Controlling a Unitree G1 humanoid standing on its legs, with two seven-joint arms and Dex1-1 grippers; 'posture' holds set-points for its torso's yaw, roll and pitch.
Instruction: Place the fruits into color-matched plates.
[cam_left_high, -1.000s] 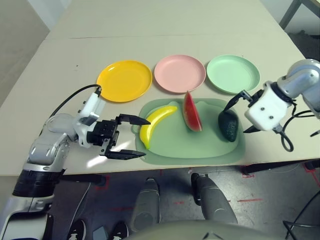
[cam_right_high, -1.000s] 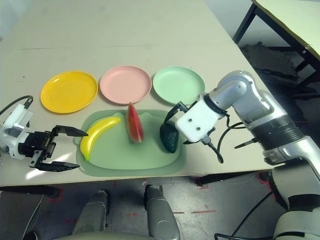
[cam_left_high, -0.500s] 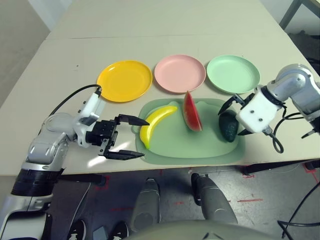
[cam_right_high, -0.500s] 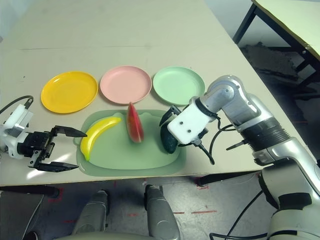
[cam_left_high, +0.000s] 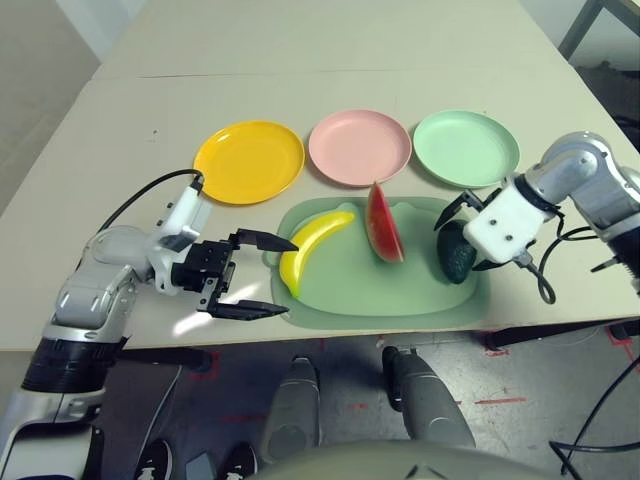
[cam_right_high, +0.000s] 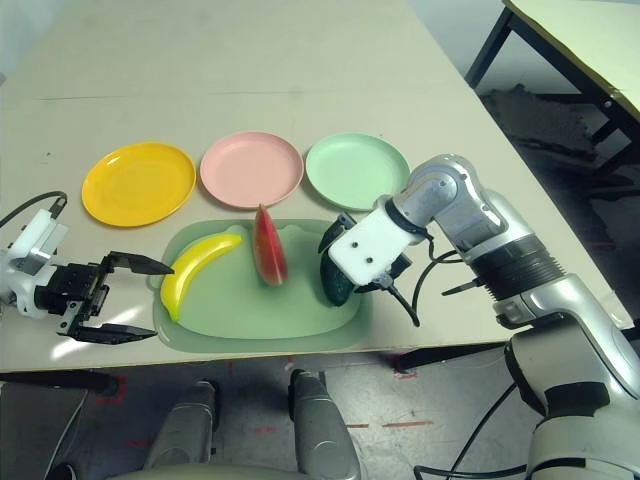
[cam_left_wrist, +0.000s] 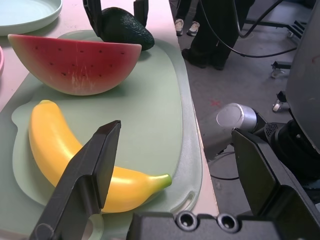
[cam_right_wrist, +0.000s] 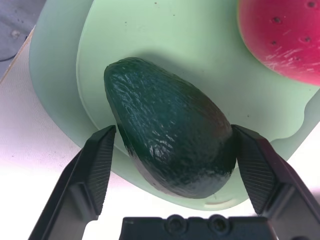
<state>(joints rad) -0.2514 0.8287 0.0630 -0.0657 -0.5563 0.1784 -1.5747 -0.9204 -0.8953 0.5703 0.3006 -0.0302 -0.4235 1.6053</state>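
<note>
avocado (cam_right_wrist: 167, 127), dark green, glossy, wrinkled

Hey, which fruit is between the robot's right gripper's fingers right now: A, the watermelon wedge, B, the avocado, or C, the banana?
B: the avocado sits between the two fingers of the right gripper, over the green mat.
</note>
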